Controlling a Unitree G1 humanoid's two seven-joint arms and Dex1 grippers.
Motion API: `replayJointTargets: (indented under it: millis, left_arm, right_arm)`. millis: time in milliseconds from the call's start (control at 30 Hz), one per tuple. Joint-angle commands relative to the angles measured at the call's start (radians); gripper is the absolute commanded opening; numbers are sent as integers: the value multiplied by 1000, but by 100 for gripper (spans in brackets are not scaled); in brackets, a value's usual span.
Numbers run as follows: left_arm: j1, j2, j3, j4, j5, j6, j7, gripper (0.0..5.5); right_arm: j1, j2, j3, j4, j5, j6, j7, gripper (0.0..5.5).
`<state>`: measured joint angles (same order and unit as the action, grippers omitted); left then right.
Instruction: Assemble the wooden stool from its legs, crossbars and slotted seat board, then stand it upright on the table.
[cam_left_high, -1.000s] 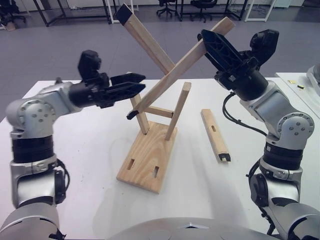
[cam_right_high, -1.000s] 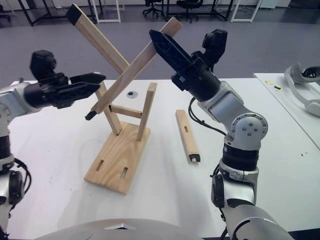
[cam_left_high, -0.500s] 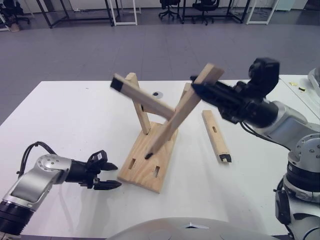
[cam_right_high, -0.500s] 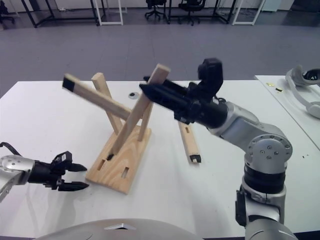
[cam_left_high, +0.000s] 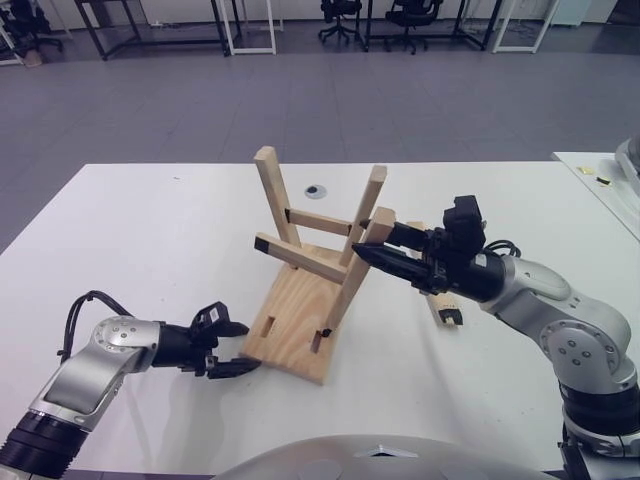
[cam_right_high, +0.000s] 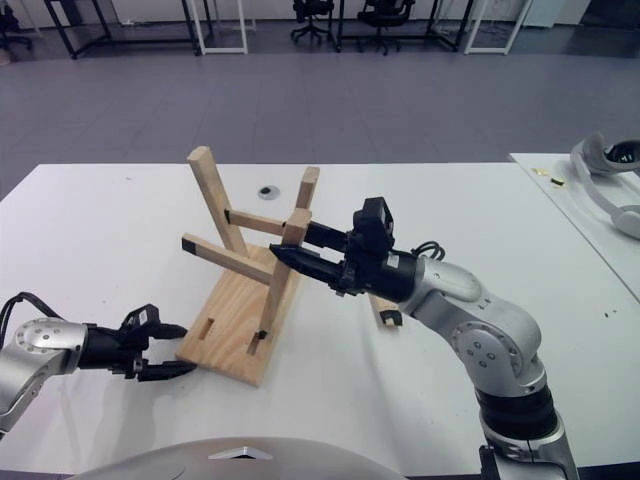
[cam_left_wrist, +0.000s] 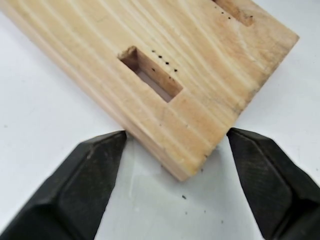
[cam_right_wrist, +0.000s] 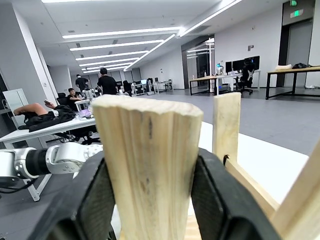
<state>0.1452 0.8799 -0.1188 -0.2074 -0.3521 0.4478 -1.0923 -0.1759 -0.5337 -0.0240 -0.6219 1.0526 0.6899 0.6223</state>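
My right claw (cam_left_high: 366, 255) pinches the leg (cam_left_high: 343, 288), which slants below it toward the seat board (cam_left_high: 285, 318); my left claw (cam_left_high: 246, 347), spread, straddles its corner.

head pair: down on same table (cam_left_high: 150, 220) | left wrist: near seat board (cam_left_wrist: 190, 85) | right wrist: near leg (cam_right_wrist: 147, 165)

No legible text, labels, numbers

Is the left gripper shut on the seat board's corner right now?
No: the left gripper is open, its fingers spread to either side of the seat board corner.
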Motion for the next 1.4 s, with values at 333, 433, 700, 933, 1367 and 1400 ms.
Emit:
replayJointTargets:
  millis: [333,433,700,933,1367,1400]
  left_arm:
    - [-6,-25,-24,8,22,9,17,371]
    - [-16,-27,-28,21,26,0,10,371]
    - [-12,-30,-31,39,31,-17,7,371]
    - [-8,-33,-31,18,24,-2,12,371]
    - [-12,-24,-30,22,26,-5,2,371]
    - [-9,-25,-28,21,26,-5,4,371]
  right_arm:
    - [77,-10,-1,25,-23,-8,36,204]
    - [101,-7,6,44,-50,-23,48,204]
    - [77,-8,9,33,-46,-54,69,204]
    - [58,-8,11,-1,-34,-65,91,204]
    - [108,-6,51,65,-192,-126,120,204]
    - [109,-27,76,59,-240,-147,142,204]
